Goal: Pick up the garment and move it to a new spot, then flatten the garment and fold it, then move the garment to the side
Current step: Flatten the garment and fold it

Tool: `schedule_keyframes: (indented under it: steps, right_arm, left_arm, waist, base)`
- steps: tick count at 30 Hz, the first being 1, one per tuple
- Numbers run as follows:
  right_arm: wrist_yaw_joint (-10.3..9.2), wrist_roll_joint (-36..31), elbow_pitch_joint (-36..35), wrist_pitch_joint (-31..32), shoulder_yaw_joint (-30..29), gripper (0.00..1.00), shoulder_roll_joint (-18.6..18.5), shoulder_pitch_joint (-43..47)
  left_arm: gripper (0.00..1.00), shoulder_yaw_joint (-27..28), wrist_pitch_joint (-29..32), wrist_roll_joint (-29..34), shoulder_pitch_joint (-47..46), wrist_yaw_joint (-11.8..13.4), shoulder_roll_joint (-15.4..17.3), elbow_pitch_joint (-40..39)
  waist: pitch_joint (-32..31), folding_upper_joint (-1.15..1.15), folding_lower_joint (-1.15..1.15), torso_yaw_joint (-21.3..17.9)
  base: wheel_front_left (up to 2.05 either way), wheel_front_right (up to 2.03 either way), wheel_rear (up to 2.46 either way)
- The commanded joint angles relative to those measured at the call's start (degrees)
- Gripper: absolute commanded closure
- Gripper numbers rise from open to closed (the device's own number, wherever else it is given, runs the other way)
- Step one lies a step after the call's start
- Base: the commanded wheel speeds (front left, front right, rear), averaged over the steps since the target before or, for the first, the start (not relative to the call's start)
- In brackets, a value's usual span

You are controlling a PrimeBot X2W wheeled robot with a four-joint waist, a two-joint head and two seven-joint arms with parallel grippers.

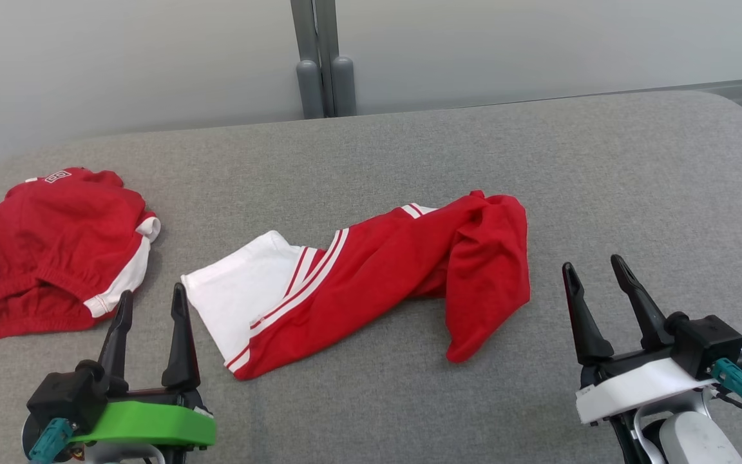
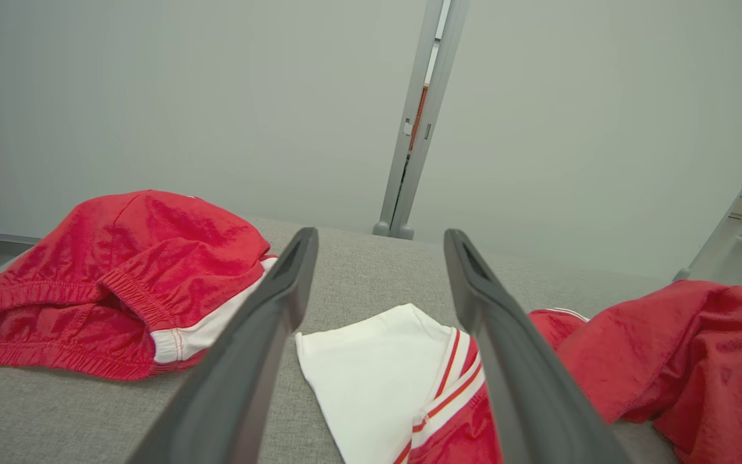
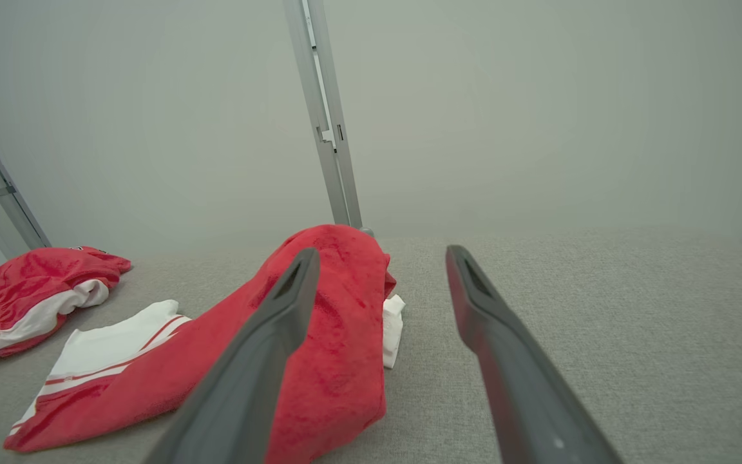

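Observation:
A red and white garment point(image 1: 371, 277) lies crumpled across the middle of the grey table point(image 1: 635, 193), its white striped end toward the left and a bunched red end on the right. The left wrist view shows its white end point(image 2: 377, 374) just ahead of my fingers, and the right wrist view shows its red fold point(image 3: 332, 335). My left gripper point(image 1: 150, 303) hovers open at the lower left, just left of the white end. My right gripper point(image 1: 595, 274) stands open at the lower right, apart from the red end. Neither holds anything.
A second red garment point(image 1: 55, 251) with white trim lies heaped at the table's far left, also in the left wrist view point(image 2: 113, 283) and the right wrist view point(image 3: 29, 290). A grey post point(image 1: 323, 58) stands behind the table against a pale wall.

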Motion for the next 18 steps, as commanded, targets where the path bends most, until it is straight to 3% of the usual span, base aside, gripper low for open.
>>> schedule_keyframes:
  steps: [1,18]
  right_arm:
    - [-0.04,0.3,0.3,-0.1,-0.1,0.00,-0.3,-0.3]
    - [-0.04,1.2,3.2,-0.2,1.7,0.00,-0.8,-1.4]
  left_arm:
    - [0.00,0.3,-0.2,0.6,0.4,-0.5,-0.2,0.3]
    - [0.00,1.1,-0.2,2.6,-0.9,-2.1,-1.7,2.5]
  waist:
    - [0.1,0.00,0.00,0.1]
    - [0.5,0.00,0.00,0.3]
  base:
    - [0.00,0.00,0.00]
    - [0.00,0.00,0.00]
